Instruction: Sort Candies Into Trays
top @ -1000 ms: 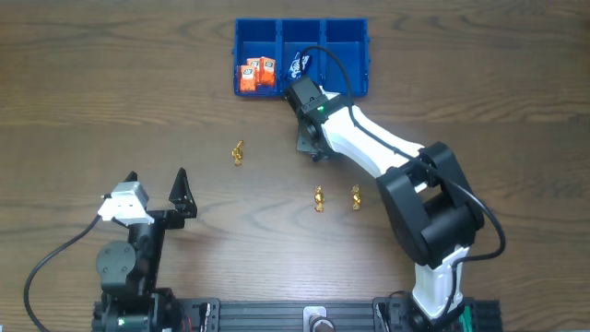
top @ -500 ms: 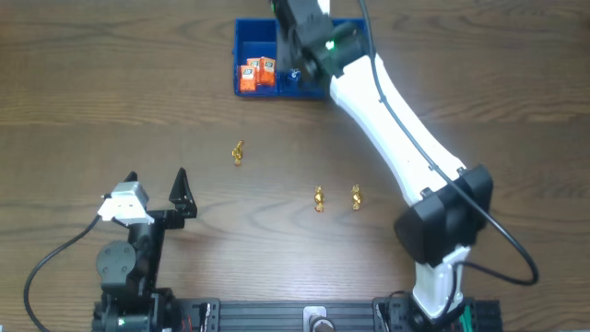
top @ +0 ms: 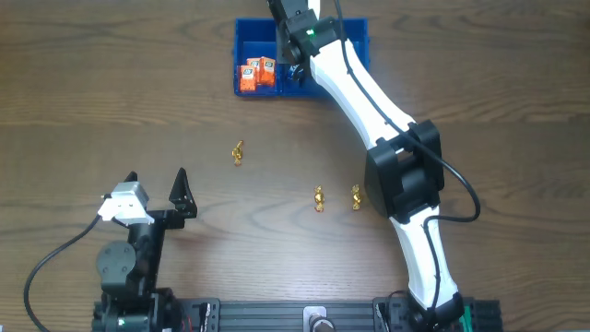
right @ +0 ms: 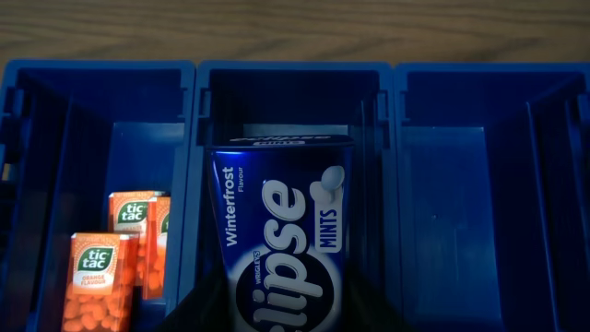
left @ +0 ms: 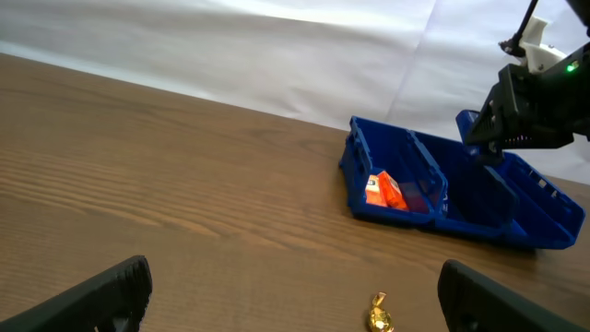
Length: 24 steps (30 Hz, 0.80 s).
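Mint tin (right: 281, 231), blue, was clamped between the fingers of the right gripper (right: 281, 318), its long side running along the middle compartment of the blue tray (right: 392, 184). Whether it touched the compartment floor could not be told. The tray sat at the 12 o'clock edge of the wooden table (top: 479, 120). Orange candy boxes (right: 120, 258) lay in the compartment at the tin's 9 o'clock, and the compartment at its 3 o'clock held nothing visible. Three gold-wrapped candies lay on the bare wood well apart from the tray: one (top: 238, 152) alone, and a close pair (top: 319, 198) (top: 356, 195) at its 4 o'clock. The left gripper (top: 157, 184) sat at the table's 8 o'clock, fingers spread wide and holding nothing.
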Each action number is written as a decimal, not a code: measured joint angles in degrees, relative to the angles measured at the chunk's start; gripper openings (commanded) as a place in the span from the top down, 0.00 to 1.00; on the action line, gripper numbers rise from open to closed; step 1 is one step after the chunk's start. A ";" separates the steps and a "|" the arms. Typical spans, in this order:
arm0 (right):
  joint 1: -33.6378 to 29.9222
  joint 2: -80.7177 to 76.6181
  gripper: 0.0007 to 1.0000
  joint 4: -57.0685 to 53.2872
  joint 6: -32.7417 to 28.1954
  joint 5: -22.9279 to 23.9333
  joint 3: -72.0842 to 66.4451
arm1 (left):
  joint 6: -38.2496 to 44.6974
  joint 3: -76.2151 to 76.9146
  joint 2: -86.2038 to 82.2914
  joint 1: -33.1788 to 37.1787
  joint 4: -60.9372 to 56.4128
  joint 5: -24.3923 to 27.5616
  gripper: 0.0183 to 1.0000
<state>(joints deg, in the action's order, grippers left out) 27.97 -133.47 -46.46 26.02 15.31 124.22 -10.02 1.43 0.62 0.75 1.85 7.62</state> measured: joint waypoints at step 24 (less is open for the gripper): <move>11.82 1.90 0.12 -5.29 -0.72 0.63 0.00 | 0.00 0.00 0.00 0.00 0.00 0.00 0.00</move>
<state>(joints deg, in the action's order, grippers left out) 39.79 -131.57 -51.75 25.30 15.94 124.22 -10.02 1.43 0.62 0.75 1.85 7.62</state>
